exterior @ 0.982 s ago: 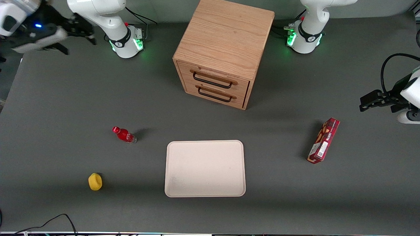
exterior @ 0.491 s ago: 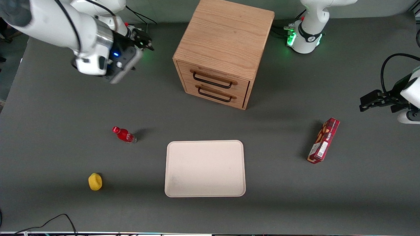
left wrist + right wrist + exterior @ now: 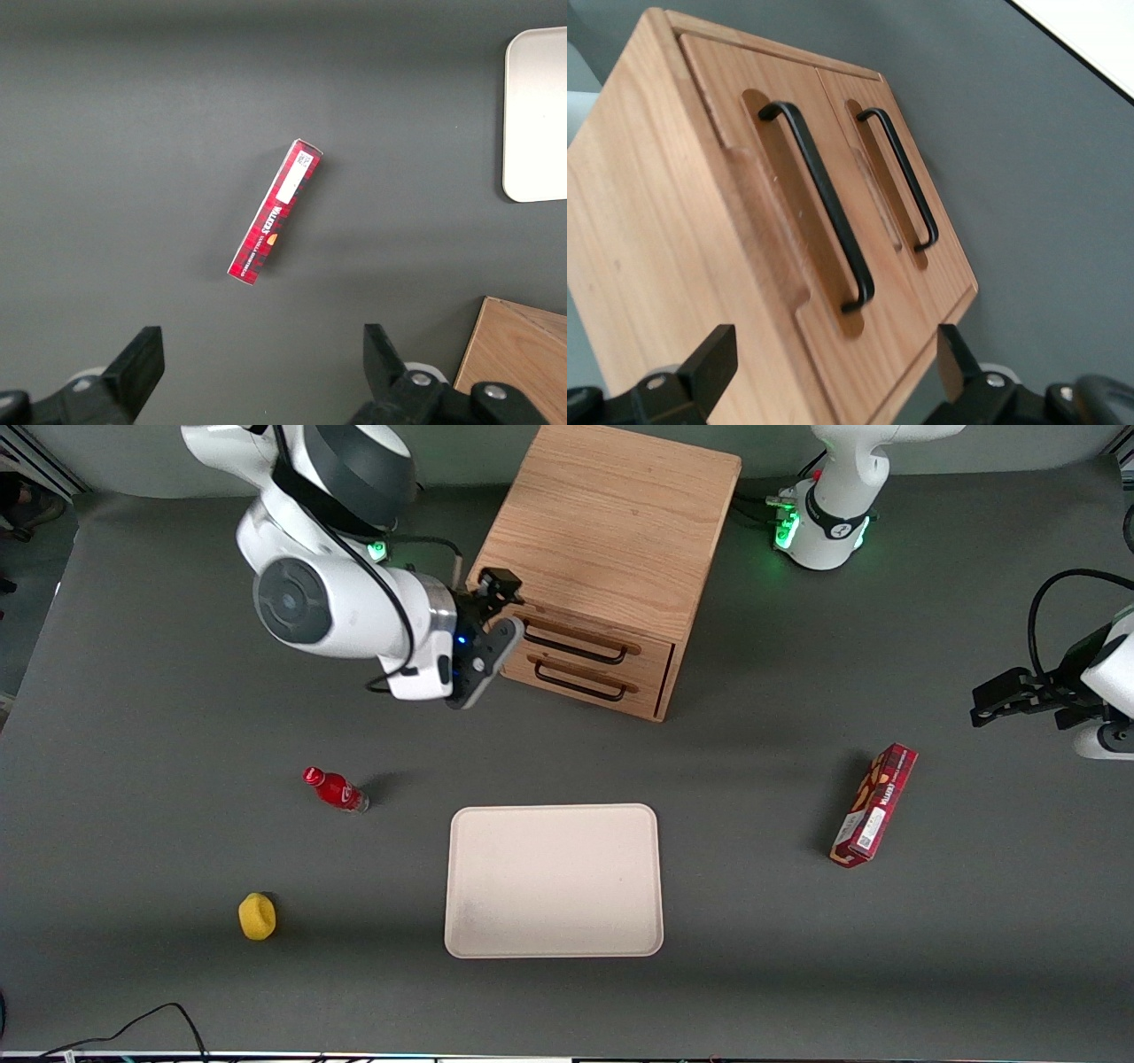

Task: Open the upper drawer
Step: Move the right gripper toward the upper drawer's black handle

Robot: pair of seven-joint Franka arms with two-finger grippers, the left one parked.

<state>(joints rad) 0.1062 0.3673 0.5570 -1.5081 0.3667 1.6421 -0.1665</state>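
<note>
Swung in from the table's edge, the gripper (image 3: 509, 607) now faces the upper drawer (image 3: 576, 636); fingers (image 3: 713, 361) spread to straddle its handle (image 3: 818, 203). Drawer still closed.

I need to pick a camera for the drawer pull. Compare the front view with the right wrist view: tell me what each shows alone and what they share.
Only the front view shows the gripper from outside, at the cabinet's front corner toward the working arm's end, above the upper drawer's handle, plus the red bottle, yellow object and red box.

Only the right wrist view shows the fingers spread open and the handle close up.

Both show the upper drawer closed, the lower drawer and the tray.
</note>
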